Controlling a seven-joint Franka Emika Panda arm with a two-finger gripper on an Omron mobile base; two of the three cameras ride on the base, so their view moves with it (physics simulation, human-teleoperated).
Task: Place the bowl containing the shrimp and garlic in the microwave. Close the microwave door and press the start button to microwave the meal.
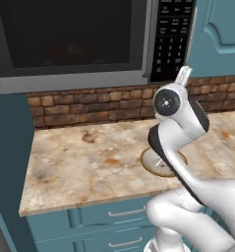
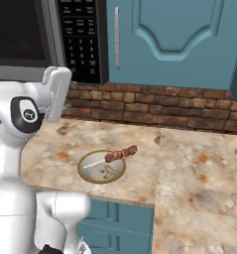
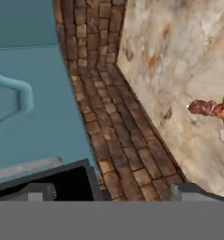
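- We see the large dark grey box-shaped microwave [image 1: 89,39] mounted above the counter, its wide grey-framed door with a dark tinted window [image 1: 70,37] shut across the cavity
- Behind the tinted glass in the left base view we make out only a faint reddish shape low in the cavity; we cannot tell what it is
- The black keypad panel [image 2: 80,39] sits at the microwave's right end, just beside a teal cupboard door [image 2: 174,39] with a pale vertical handle
- The white arm's two-finger gripper [image 3: 108,191] is raised close to the keypad's lower edge, and in the hand view its two dark fingertips [image 3: 38,191] stand far apart with nothing between them
- Below the microwave a band of brown brick wall [image 2: 154,109] runs along the back of the mottled beige stone counter [image 1: 79,162]
- On the counter rests a shallow tan plate [image 2: 92,173] carrying a brown meat skewer [image 2: 121,154], whose meaty end overhangs the plate's rim
- Under the counter we see teal drawers [image 1: 109,214] with pale bar handles
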